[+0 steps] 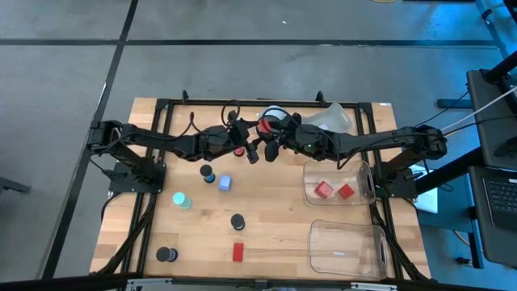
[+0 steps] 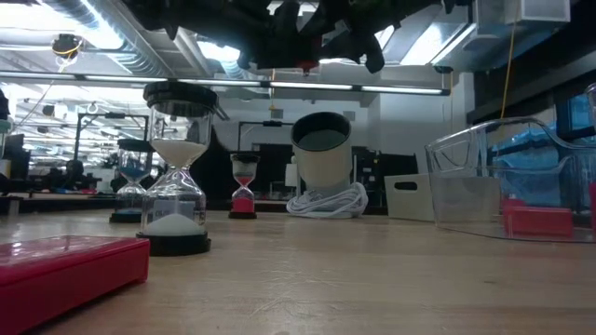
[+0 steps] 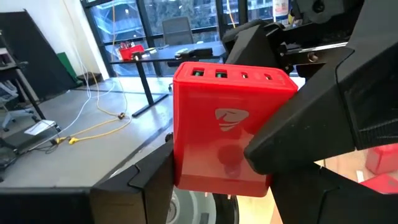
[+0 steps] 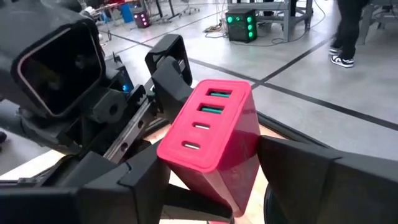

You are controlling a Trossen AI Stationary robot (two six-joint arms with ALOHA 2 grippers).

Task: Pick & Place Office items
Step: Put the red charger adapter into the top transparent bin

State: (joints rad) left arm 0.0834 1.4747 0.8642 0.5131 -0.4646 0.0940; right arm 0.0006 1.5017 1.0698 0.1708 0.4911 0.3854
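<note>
Above the table, left claw (image 1: 252, 150) and right claw (image 1: 267, 149) both pinch one red charger (image 3: 227, 127).

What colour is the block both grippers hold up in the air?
Red block, clearest in the left wrist view.

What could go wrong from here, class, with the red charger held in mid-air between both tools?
1. The red charger is gripped by the left tool and the right tool at once, high above the table. If one lets go before the other's hold is firm, it may drop.
2. If either arm pulls away while both grip, the charger could twist or slip out.
</note>
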